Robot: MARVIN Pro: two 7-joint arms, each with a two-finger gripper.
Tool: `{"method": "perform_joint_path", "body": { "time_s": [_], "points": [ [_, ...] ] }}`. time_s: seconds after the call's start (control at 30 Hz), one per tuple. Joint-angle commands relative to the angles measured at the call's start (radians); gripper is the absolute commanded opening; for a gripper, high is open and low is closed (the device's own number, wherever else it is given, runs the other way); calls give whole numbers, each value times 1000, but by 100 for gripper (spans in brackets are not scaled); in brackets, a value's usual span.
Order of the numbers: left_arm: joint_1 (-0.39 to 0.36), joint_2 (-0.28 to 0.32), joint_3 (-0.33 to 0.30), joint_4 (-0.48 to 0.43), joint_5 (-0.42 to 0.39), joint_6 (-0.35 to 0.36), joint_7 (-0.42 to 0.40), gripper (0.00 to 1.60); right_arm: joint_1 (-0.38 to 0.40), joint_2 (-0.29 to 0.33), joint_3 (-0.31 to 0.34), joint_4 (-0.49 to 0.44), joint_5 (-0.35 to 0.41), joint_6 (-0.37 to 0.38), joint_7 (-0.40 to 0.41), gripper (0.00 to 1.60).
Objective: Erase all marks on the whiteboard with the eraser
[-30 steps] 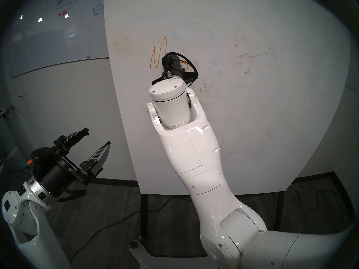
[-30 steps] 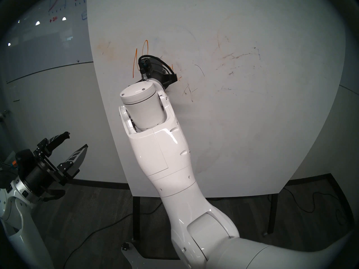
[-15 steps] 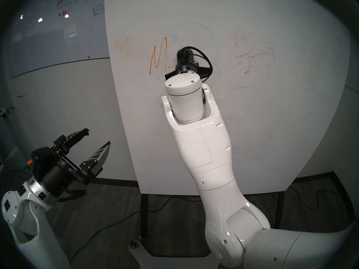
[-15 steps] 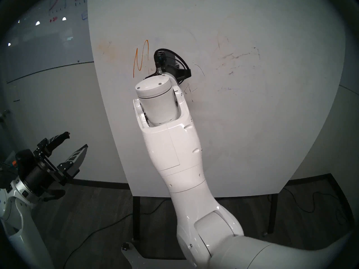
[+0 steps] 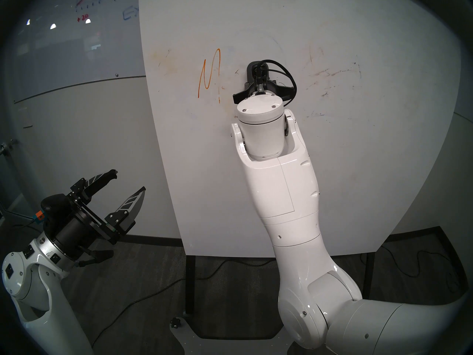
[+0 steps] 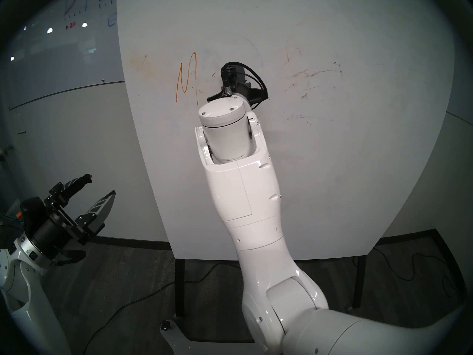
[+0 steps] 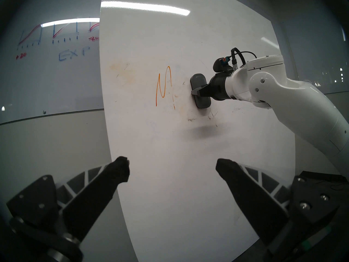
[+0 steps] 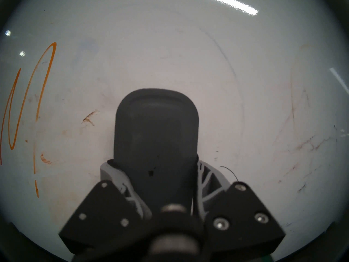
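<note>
The whiteboard [image 5: 204, 180] [image 7: 170, 142] stands upright in front of me. An orange "M" mark [image 5: 210, 72] [image 7: 163, 85] [image 8: 28, 104] with a thin orange stroke beside it sits at its upper left. Faint dark and brownish strokes [image 5: 332, 75] lie further right. My right gripper [image 7: 196, 92] [image 8: 154, 167] is shut on the dark grey eraser [image 7: 200, 93] [image 8: 156, 133], which is pressed flat on the board just right of the "M". My left gripper [image 5: 129, 181] [image 7: 173, 162] hangs open and empty, low and left of the board.
A glossy glass board [image 5: 76, 39] with red and blue drawings hangs on the wall behind, upper left. Black legs [image 5: 190, 282] carry the whiteboard. Cables [image 5: 128, 303] trail over the dark carpet below.
My right arm has swept the eraser to the right, away from the "M". The orange writing it covered is wiped to a pale smudge. The left arm has not moved.
</note>
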Motion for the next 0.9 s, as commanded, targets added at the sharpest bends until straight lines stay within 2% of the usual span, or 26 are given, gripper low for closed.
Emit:
{"method": "perform_joint_path", "body": {
  "time_s": [0.0,0.5,0.87],
  "points": [
    [0,2,2,-19,-6,2,1,160,25,93,125,19,-16,3,-16,0],
    [1,2,2,-19,-6,2,1,160,11,142,179,-13,-12,3,24,0],
    [1,2,3,-19,-9,3,2,160,-59,127,137,-89,6,11,74,0]
  ]
}}
